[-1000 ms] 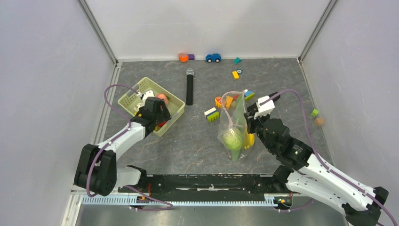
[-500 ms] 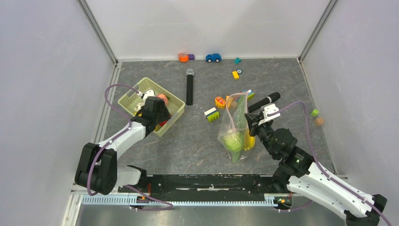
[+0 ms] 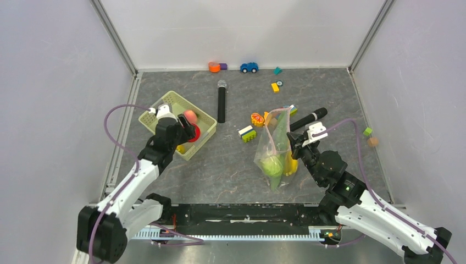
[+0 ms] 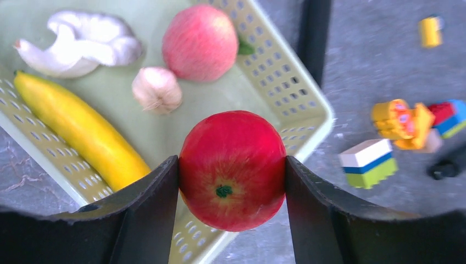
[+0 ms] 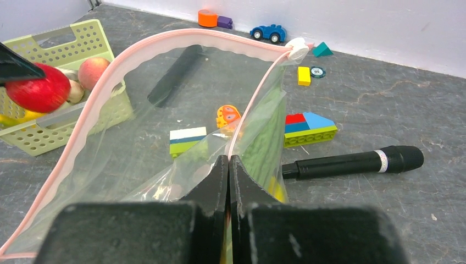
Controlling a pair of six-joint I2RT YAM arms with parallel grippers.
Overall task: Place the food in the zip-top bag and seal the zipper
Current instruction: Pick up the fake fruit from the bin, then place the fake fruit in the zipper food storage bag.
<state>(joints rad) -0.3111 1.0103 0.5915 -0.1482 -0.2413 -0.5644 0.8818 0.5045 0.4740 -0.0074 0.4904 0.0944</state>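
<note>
This is a robotics lab test cell. Plain pale wall panels (image 3: 242,30) set in metal corner posts (image 3: 114,37) box in a grey, stone-patterned tabletop (image 3: 231,159). A white-and-black left arm (image 3: 134,179) and right arm (image 3: 384,217) stand on a black rail (image 3: 247,212) at the near edge, trailing purple cables (image 3: 106,125). The small items are props: a toy tomato (image 4: 231,168), a toy car (image 3: 249,67), building blocks (image 3: 247,133) and microphones (image 3: 221,104).

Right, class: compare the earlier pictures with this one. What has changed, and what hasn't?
The left gripper closed on the tomato and lifted it above the basket. The right gripper, shut on the bag, turned a little, uncovering a microphone. The cabbage in the bag, the basket and the blocks stayed put.
</note>
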